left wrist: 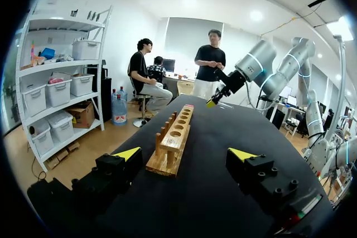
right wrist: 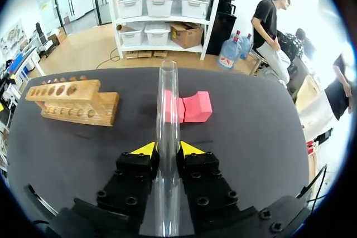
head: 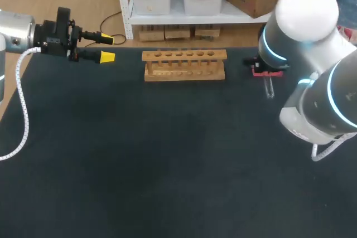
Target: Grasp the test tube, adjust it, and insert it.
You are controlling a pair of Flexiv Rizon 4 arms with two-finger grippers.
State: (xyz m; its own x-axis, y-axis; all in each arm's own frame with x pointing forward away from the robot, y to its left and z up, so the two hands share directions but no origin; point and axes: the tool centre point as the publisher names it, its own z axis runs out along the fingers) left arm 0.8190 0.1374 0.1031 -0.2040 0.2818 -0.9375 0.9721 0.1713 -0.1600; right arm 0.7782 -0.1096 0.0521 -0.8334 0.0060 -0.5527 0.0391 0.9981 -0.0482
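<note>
— Gripping anything, the right gripper [right wrist: 167,151]?
— Yes, it's clamped on the test tube [right wrist: 167,98]. The tube is clear glass and lies along the fingers. A yellow tip presses each side, and the closed end points away from the wrist.
— Next out?
— A pink block [right wrist: 192,106] on the dark table [right wrist: 251,137], right behind the tube's upper part. Can't tell whether they touch.
— Rack?
— The wooden rack [right wrist: 75,101] sits off to one side of the tube, well apart from it. It stands upright with a row of round holes on top.
— Left gripper [left wrist: 185,154]?
— Its fingers are spread wide with nothing between them. In the head view it hovers at the table's back left corner, tips pointing toward the rack's near end.
— Farthest?
— In the left wrist view the rack runs away from the gripper along the table. The robot's right arm is past the rack's far end.
</note>
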